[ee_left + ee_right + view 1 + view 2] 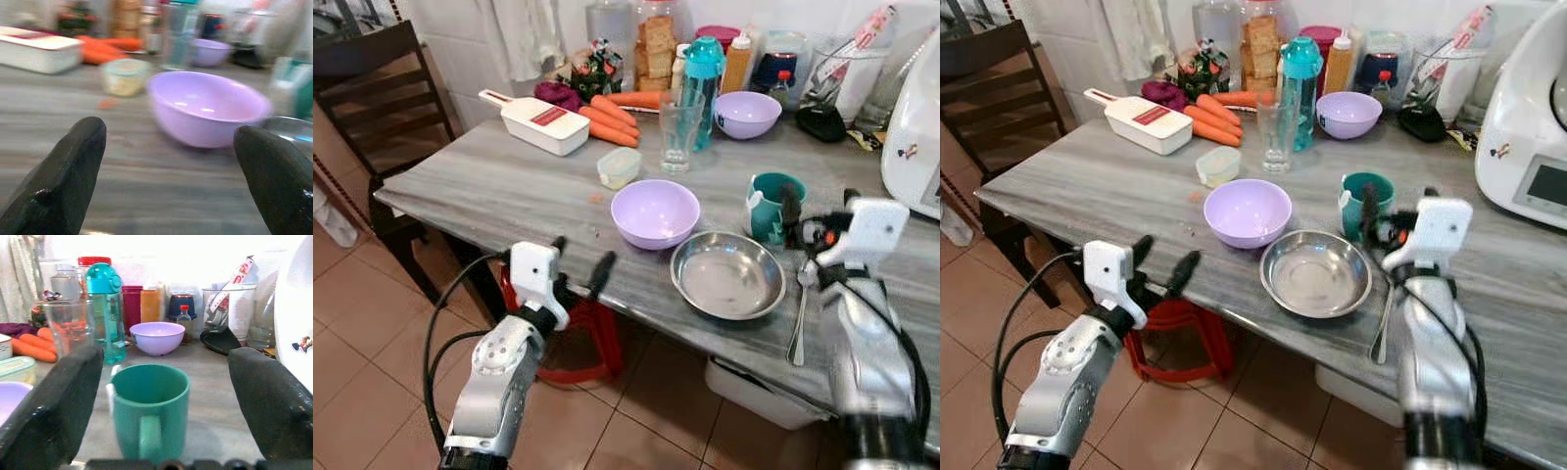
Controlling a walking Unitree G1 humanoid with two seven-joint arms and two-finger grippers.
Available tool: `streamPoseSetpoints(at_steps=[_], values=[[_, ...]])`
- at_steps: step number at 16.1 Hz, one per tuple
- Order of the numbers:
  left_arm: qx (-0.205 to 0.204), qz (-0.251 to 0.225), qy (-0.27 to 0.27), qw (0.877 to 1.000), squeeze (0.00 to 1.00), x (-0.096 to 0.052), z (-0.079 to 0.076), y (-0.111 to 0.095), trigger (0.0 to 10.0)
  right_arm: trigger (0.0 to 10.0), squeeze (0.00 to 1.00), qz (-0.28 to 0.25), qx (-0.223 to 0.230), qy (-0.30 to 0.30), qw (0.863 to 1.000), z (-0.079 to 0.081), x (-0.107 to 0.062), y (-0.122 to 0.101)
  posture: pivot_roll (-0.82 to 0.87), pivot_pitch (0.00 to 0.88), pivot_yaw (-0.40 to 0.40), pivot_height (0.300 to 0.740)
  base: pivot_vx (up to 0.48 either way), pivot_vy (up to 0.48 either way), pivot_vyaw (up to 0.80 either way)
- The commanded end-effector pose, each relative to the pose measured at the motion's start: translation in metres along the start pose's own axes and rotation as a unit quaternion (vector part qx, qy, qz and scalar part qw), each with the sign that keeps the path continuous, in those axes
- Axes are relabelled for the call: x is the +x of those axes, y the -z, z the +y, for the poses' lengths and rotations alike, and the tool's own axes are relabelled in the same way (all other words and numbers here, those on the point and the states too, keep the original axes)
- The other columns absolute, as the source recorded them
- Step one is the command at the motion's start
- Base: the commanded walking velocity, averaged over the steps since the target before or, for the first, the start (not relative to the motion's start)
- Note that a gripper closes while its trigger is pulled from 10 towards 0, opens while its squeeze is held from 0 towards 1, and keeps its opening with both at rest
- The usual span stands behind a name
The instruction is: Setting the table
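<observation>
A purple bowl (655,212) sits near the front of the grey table (489,186). Right of it are a steel dish (727,274) and a spoon (800,313) lying lengthwise. A green mug (771,204) stands behind the dish, handle toward me. My left gripper (579,262) is open at the table's front edge, pointing at the purple bowl (208,105) a short way ahead. My right gripper (819,206) is open just short of the green mug (149,409), and the mug stands framed between its fingers (49,416). Neither gripper holds anything.
Further back stand a clear glass (679,130), a small lidded tub (619,166), a teal bottle (703,78), a second purple bowl (747,113), carrots (607,117) and a white slicer (538,119). A white appliance (915,147) is at the right, a dark chair (372,98) at the left, and a red stool (573,333) below.
</observation>
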State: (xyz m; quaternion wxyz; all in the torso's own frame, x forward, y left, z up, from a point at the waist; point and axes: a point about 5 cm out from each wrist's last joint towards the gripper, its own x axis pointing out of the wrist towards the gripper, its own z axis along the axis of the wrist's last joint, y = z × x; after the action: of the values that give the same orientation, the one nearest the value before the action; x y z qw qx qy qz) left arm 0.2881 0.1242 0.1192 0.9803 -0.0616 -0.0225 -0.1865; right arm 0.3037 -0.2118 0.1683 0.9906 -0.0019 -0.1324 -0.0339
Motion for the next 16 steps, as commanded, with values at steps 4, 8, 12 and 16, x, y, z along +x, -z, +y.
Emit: streamPoseSetpoints(at_steps=[4, 8, 12, 16], values=[[0.041, -0.008, -0.085, 0.995, 0.00, -0.002, 0.020, -0.007, 10.0, 10.0, 1.00, -0.007, -0.006, -0.032, 0.999, 0.031, -0.018, -0.013, -0.01, 0.008, 0.021, 0.740, 0.000, 0.000, 0.00], [0.058, -0.003, -0.148, 0.987, 0.00, -0.009, 0.028, -0.007, 10.0, 10.0, 0.00, 0.034, -0.010, -0.019, 0.999, 0.035, -0.036, -0.007, 0.02, 0.018, 0.017, 0.740, 0.000, 0.000, 0.00], [0.061, 0.007, -0.185, 0.981, 0.00, -0.011, 0.037, -0.004, 10.0, 10.0, 0.00, 0.076, -0.002, 0.001, 0.997, 0.041, -0.039, 0.002, 0.01, 0.004, 0.006, 0.740, 0.000, 0.000, 0.00], [0.088, -0.006, -0.209, 0.974, 0.00, -0.013, 0.041, -0.009, 10.0, 10.0, 0.00, 0.068, 0.025, -0.054, 0.996, 0.052, -0.039, -0.002, 0.01, 0.000, 0.007, 0.740, 0.000, 0.000, 0.00]])
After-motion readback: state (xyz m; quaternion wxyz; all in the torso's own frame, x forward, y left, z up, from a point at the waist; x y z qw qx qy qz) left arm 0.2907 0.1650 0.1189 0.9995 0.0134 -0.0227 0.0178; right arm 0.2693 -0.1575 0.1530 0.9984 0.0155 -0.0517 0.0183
